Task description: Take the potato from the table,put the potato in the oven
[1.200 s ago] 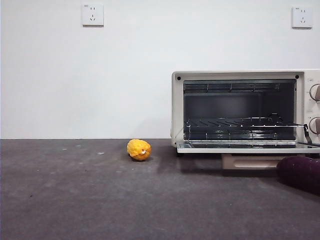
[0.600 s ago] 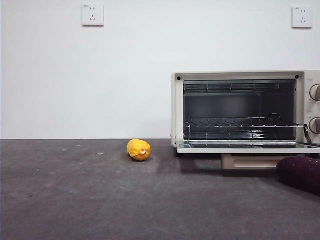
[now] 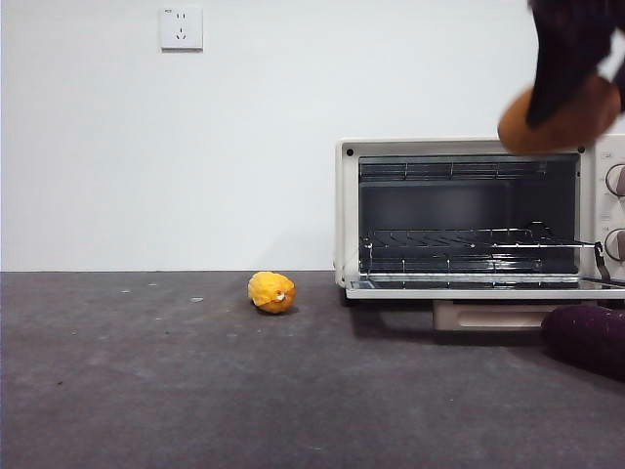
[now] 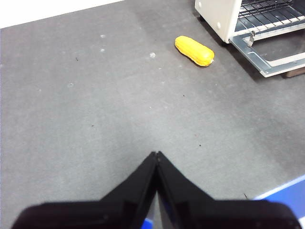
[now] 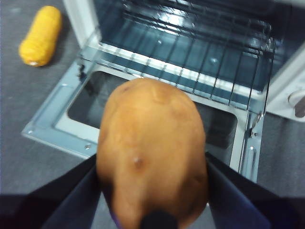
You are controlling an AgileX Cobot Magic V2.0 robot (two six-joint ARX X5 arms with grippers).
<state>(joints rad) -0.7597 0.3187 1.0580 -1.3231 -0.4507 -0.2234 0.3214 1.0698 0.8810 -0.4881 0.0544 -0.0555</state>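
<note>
Orange-brown, the potato (image 5: 152, 152) sits clamped in our right gripper (image 5: 152, 191), in front of the toaster oven (image 3: 347, 210) and above its lowered door (image 5: 52, 129). We should descend, level it with the wire rack (image 5: 190, 52), then slide it inward. Our left gripper (image 4: 156, 160) waits closed over the table (image 4: 71, 119).

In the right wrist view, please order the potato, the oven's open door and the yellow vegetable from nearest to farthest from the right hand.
1. The potato, held between the right hand's jaws.
2. The oven's open door, lying flat just below and beyond the potato.
3. The yellow vegetable, on the table past the door's hinge corner.
</note>
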